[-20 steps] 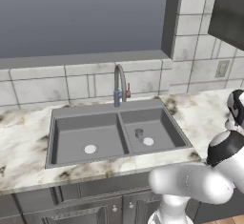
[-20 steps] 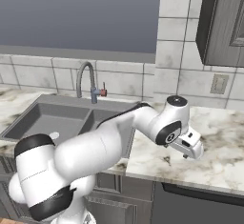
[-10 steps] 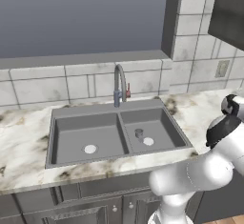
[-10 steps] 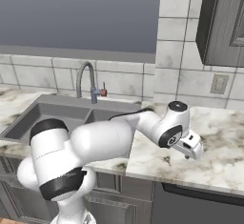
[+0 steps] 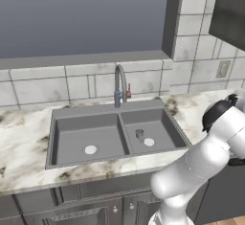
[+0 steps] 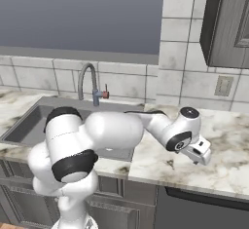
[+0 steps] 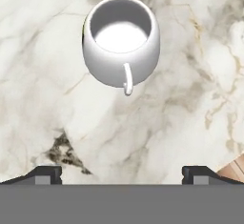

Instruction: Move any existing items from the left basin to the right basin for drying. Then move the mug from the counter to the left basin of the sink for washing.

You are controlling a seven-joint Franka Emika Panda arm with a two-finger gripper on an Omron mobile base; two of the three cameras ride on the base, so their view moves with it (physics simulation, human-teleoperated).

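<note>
White-beige marble worktop (image 7: 181, 123) all around, and the end effector (image 7: 122, 173) hangs above it with fingers spread, gripping nothing. The small glossy white mug (image 7: 121, 39) stands upright just ahead, handle facing us. Mug pickup looks underway; next, advance and descend over it.

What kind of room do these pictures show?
Most likely a kitchen, though rendered: a double-basin sink with a curved faucet set into a marble counter, a tiled wall behind, and a white mug standing on the counter.
</note>
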